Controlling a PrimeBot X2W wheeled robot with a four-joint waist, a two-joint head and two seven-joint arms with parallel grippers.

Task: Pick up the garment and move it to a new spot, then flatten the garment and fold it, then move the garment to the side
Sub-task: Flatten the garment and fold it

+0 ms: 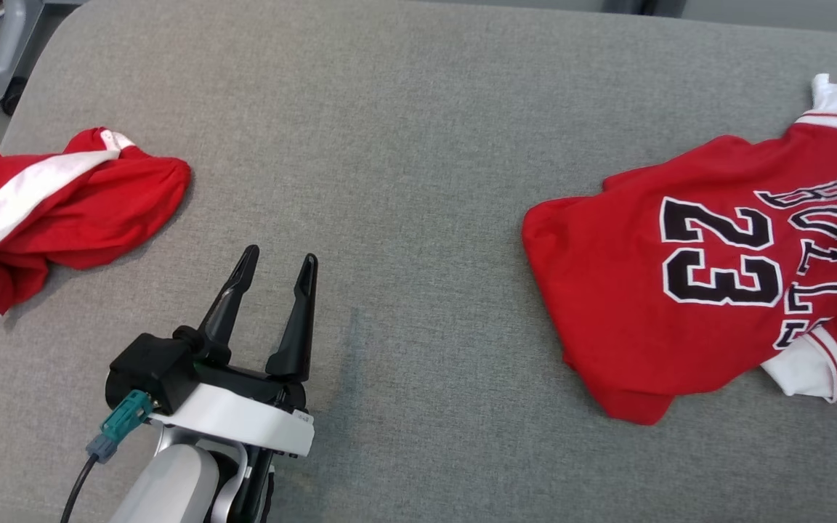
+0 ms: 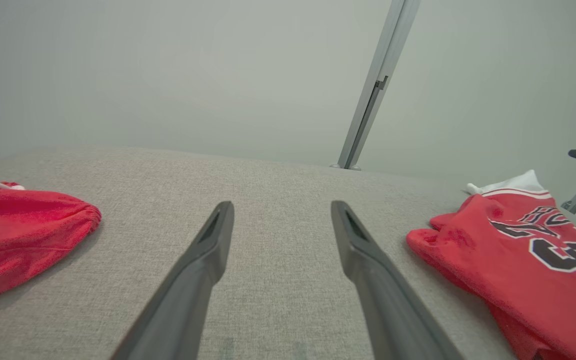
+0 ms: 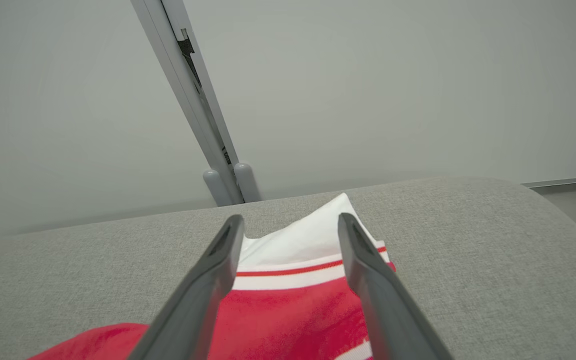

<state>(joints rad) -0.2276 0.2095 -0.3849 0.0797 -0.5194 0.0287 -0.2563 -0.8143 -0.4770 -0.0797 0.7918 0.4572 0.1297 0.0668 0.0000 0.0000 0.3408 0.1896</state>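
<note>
Head view, left gripper: we see the left gripper over the grey fabric-covered surface, its two dark fingers spread apart and holding nothing.
Head view, garment: the red basketball jersey, with a black "23" and white trim, lies crumpled at the surface's right, well apart from that gripper.
Head view, other cloth: red shorts with a white side stripe lie bunched at the left.
Left wrist view: we look between parted fingers at bare fabric, with the shorts left and the jersey right.
Right wrist view: the right gripper is released, its fingers wide over the jersey's white-and-red edge. They do not touch the cloth.
</note>
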